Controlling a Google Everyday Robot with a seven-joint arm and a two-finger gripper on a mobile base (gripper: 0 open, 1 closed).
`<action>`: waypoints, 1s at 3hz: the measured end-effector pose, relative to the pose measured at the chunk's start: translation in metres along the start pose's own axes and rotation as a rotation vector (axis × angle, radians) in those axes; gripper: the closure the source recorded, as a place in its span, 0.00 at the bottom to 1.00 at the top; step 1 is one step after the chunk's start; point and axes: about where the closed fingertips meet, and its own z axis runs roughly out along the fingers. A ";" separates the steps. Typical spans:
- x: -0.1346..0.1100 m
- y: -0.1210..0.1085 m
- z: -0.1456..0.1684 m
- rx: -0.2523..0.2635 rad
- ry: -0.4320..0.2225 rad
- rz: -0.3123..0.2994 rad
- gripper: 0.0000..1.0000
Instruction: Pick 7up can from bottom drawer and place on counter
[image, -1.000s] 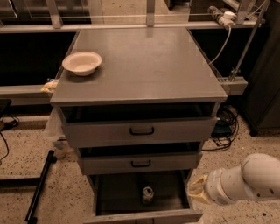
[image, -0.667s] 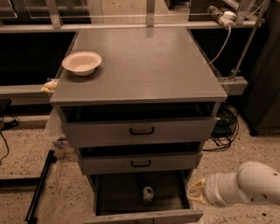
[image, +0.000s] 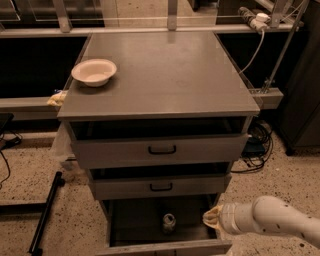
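Observation:
The 7up can (image: 169, 222) stands upright in the open bottom drawer (image: 135, 220), near the middle of its dark floor. My white arm reaches in from the lower right. Its gripper (image: 212, 217) is at the drawer's right edge, a short way right of the can and apart from it. The counter (image: 170, 75) is the broad grey top of the cabinet, above the two upper drawers.
A cream bowl (image: 94, 72) sits on the counter's left side. The two upper drawers (image: 161, 149) with black handles stand slightly open above the bottom one. A black pole (image: 44, 215) lies on the floor at left. Cables (image: 257, 145) hang at right.
My arm has drawn lower and slightly left in the view, with the gripper staying near the drawer's right edge. The can has not moved.

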 end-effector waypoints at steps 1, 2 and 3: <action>0.020 -0.011 0.058 -0.007 -0.061 0.018 1.00; 0.028 -0.001 0.077 -0.025 -0.078 0.049 1.00; 0.032 0.001 0.081 -0.039 -0.068 0.033 1.00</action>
